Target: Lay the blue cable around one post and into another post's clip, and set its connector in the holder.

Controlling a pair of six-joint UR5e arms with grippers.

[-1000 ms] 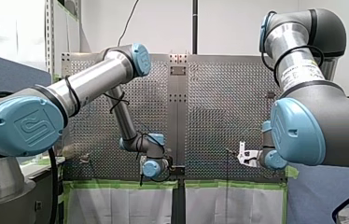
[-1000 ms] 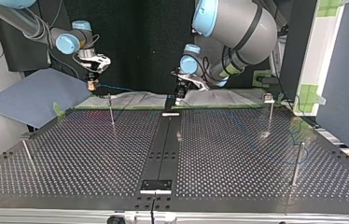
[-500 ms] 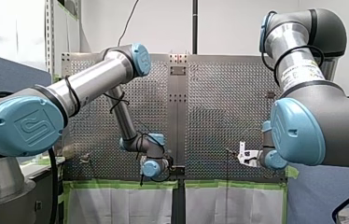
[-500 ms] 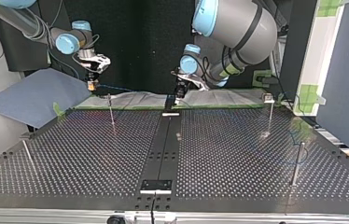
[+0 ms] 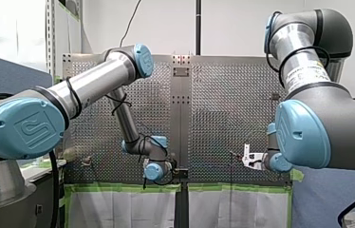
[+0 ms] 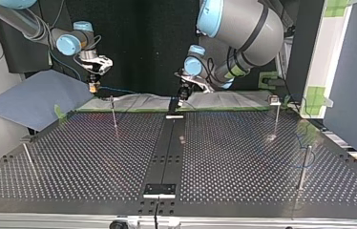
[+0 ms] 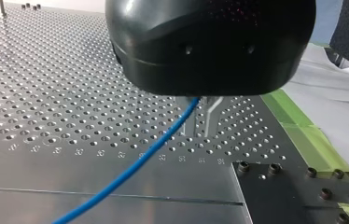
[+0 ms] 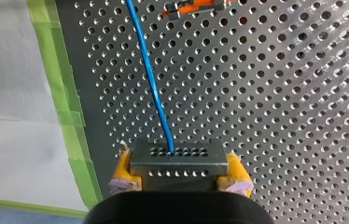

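- the connector (image 8: 177, 161) is a grey metal block with two rows of small holes. its long axis lies crosswise, from one yellow pad to the other.
- my right gripper (image 8: 178, 164) has its fingers (image 8: 122, 170) pinching the block's two short ends, above the perforated surface (image 8: 280, 116).
- the blue cable (image 8: 151, 84) is thin, smooth and bright. it leaves the block's holed face and runs straight ahead of the gripper, bending slightly, towards an orange-and-grey fitting (image 8: 196, 5).
- green tape (image 8: 65, 107) edges the surface beside it.
- my left gripper (image 7: 203, 119) has its metal fingers (image 7: 212, 114) nearly together, pinching the cable – it slants down from them over the surface.
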